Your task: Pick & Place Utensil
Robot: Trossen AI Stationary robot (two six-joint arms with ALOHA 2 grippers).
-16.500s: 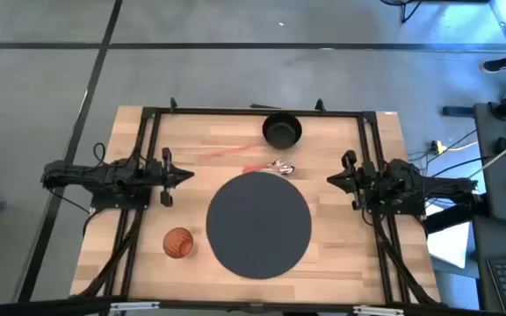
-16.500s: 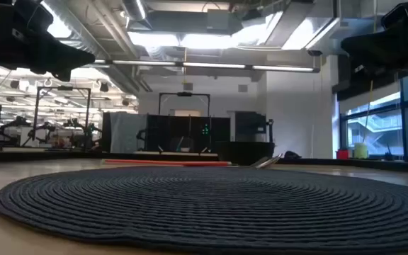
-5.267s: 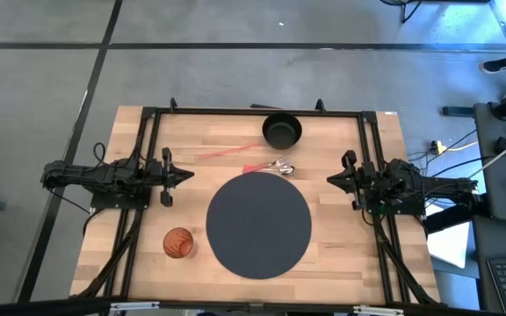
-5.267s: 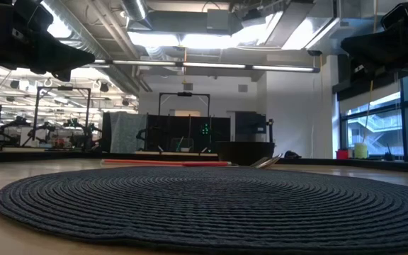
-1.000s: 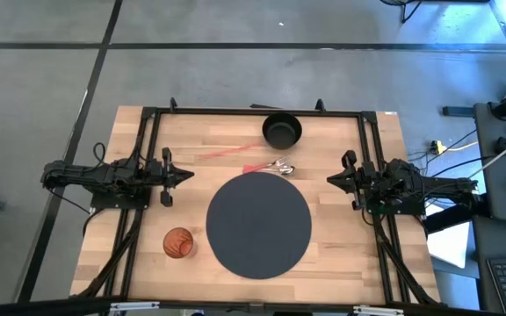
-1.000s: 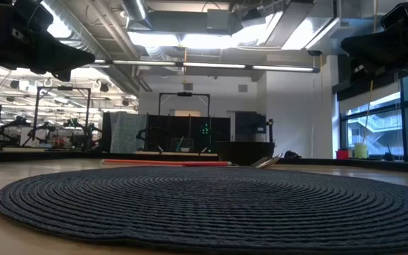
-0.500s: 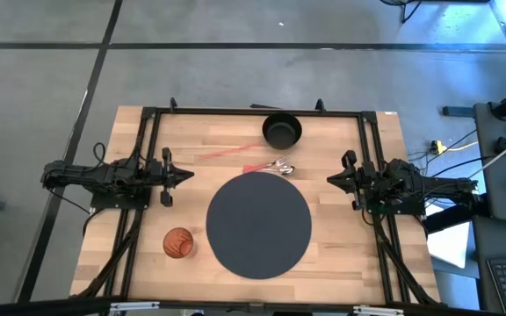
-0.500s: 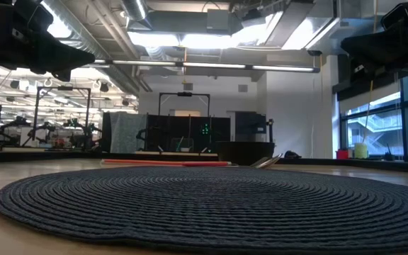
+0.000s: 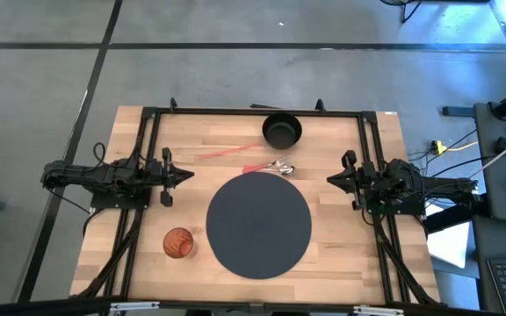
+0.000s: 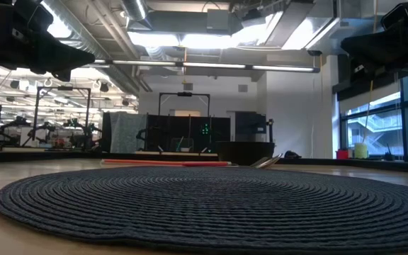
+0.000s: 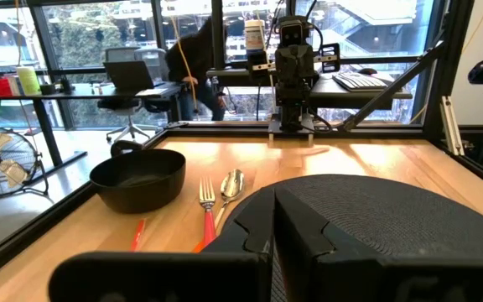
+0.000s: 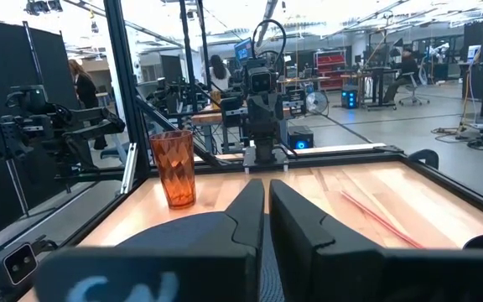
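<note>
Reading left to right across the high view, you find the left gripper [image 9: 183, 175] parked at the table's [image 9: 350, 263] left side, its fingers [image 11: 250, 231] pressed together and holding nothing. Near it, toward the front edge, stands the amber tumbler [image 9: 178, 242]. The round dark mat [image 9: 258, 225] fills the centre. Just beyond the mat's far rim lie the task's things: a red-handled fork [image 9: 262, 165] and, touching or nearly touching it, a metal spoon [image 9: 283, 167]; the left wrist view shows them side by side on the wood, clear of the mat. Farther back sits the black bowl [image 9: 281, 131], with a thin red straw-like stick [image 9: 231, 152] to its left. At the right side you see the right gripper [image 9: 333, 178], fingers [image 12: 246, 210] drawn almost together with only a thin slit between them, also empty.

Compared with the frames from a second ago and well before that, nothing has shifted: both arms rest where they were and every object keeps its place. For your task this suggests the pick has not started; the utensils are untouched, and either arm would need to open and reach toward the far rim of the mat.
</note>
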